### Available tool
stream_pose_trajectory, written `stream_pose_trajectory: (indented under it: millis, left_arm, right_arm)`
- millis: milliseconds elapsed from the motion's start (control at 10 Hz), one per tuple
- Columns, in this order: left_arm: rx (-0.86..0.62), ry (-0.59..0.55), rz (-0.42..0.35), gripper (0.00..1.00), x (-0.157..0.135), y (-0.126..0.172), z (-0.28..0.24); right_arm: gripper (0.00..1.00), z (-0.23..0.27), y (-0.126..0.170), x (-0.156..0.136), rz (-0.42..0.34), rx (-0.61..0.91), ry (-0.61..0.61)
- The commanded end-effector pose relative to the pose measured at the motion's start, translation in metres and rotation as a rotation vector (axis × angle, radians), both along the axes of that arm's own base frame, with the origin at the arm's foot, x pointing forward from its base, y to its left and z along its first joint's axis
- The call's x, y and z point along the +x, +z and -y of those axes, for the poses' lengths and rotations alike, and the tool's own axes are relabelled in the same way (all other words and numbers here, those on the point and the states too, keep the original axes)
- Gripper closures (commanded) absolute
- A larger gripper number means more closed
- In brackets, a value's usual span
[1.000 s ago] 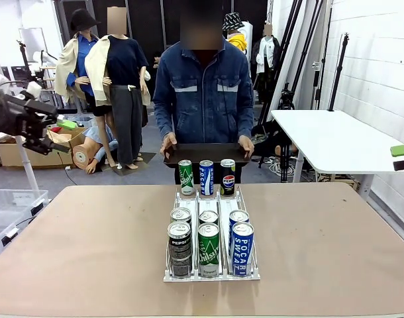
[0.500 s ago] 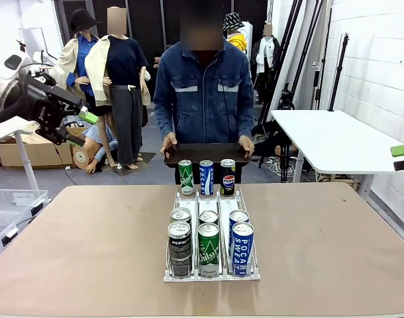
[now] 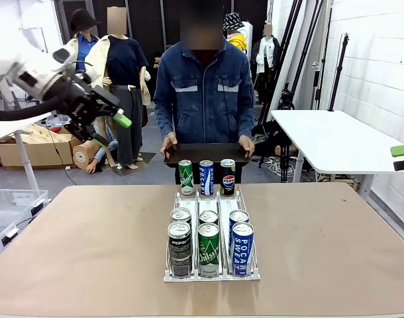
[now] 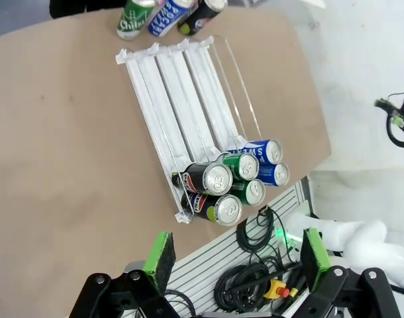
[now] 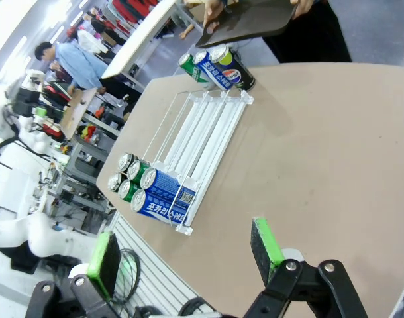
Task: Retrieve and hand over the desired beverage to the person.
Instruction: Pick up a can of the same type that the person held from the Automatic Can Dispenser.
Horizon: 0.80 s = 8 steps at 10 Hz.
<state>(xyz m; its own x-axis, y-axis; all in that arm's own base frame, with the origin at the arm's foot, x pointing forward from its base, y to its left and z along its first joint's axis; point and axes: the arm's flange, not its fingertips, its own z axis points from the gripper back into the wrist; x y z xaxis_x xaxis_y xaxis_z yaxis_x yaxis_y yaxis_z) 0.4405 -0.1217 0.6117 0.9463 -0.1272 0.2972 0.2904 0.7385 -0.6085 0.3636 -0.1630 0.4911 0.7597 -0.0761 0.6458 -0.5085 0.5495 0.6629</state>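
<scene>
Seemingly barely begun. Raised well above the left side of the tan surface (image 3: 89,238): left tool (image 3: 113,130), fingers apart, gripping nothing. Likewise spread wide and empty: right tool (image 5: 185,255). At the near end of the clear plastic 3-lane rack (image 3: 218,201), 6 drinks untouched: 2 black Pepsi cans (image 3: 179,245), 2 green cans (image 3: 208,248), 2 blue Pocari Sweat cans (image 3: 242,246). Just beyond its far end, 3 more cans (image 3: 206,177), 1 of each kind. Across the surface, person in a dark blue denim jacket (image 3: 203,93), both hands on a dark flat tray (image 3: 205,154). Left to do: choosing, grasping, lifting, handing over; no telling which drink is wanted.
</scene>
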Motion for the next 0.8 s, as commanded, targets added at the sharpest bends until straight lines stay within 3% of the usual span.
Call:
stream_pose_trajectory:
  millis: [0,700]
  left_arm:
    - [0.078,0.019,-0.016,0.0,0.009,0.009,0.029]
    - [0.346,-0.007,-0.113,0.0,0.027,-0.019,0.158]
  right_arm:
    - [0.0,0.0,0.001,0.0,-0.001,0.007,-0.001]
    - [0.0,0.0,0.001,0.0,-0.001,0.007,-0.001]
